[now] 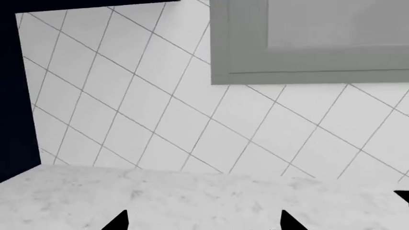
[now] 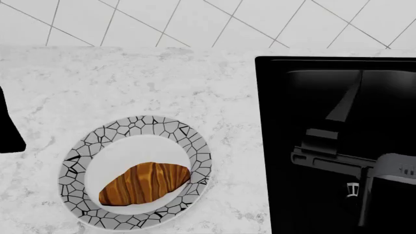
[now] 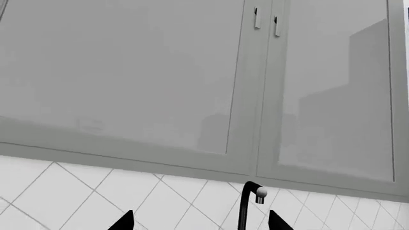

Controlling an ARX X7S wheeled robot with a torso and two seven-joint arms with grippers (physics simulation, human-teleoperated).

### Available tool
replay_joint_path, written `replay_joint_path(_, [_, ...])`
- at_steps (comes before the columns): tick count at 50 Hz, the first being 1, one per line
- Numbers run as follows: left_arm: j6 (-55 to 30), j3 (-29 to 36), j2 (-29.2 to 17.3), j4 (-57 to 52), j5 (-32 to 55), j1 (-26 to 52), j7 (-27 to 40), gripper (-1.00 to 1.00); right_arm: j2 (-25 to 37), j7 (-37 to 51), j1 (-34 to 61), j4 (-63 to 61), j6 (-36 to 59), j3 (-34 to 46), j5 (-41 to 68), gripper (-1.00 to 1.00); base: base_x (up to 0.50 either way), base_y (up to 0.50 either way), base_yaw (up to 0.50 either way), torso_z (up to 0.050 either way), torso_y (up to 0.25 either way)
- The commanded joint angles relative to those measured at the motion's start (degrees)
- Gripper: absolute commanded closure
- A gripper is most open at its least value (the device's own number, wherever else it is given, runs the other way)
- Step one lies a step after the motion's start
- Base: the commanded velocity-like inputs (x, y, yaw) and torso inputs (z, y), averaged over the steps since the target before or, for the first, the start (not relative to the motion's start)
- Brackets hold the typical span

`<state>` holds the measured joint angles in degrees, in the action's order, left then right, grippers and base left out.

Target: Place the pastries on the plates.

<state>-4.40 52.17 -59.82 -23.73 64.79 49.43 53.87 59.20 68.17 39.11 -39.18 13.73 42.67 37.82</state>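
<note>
A glossy golden-brown croissant [image 2: 144, 183] lies on the white plate with a black cracked-mosaic rim [image 2: 73, 171], on the marble counter at the front left of the head view. In the left wrist view, my left gripper [image 1: 204, 223] is open with only bare counter between its two black fingertips [image 1: 119, 222]. Seen from the right wrist, my right gripper [image 3: 201, 223] is also open and empty, and faces the wall cabinets. Neither gripper touches the croissant or the plate. No other pastry or plate is in view.
A black sink [image 2: 325, 97] fills the right of the head view, with my right arm [image 2: 334, 158] above it. A dark part of my left arm [image 2: 8, 127] shows at the left edge. A black faucet [image 3: 245, 207] stands below grey cabinets [image 3: 160, 76]. Behind the counter is a tiled wall [image 1: 160, 110].
</note>
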Motion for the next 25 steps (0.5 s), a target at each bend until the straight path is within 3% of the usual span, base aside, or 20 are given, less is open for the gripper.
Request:
replay_joint_path(1, [5.3,-0.7,0.4,-0.7,-4.2,-7.0,1.7,-1.00,-1.3,-1.4,-1.2,0.1,-0.4,-0.6,-0.5,-1.00,0.00,0.00,0.00,0.000,0.000])
replay_joint_path(13, [5.7,-0.4,3.2,3.9,-3.7,-7.3,-0.1,-1.00,-4.1,-3.8,-2.4,4.8,-3.7,0.1,-1.7,-1.00,0.00,0.00,0.00,0.000,0.000])
replay_joint_path(25, [7.2,-1.3,2.8,5.8,-2.8,-8.7,0.2,-1.00,-4.8,-3.6,-4.0,7.5,-5.8,-0.5,-1.8,-1.00,0.00,0.00,0.00,0.000,0.000])
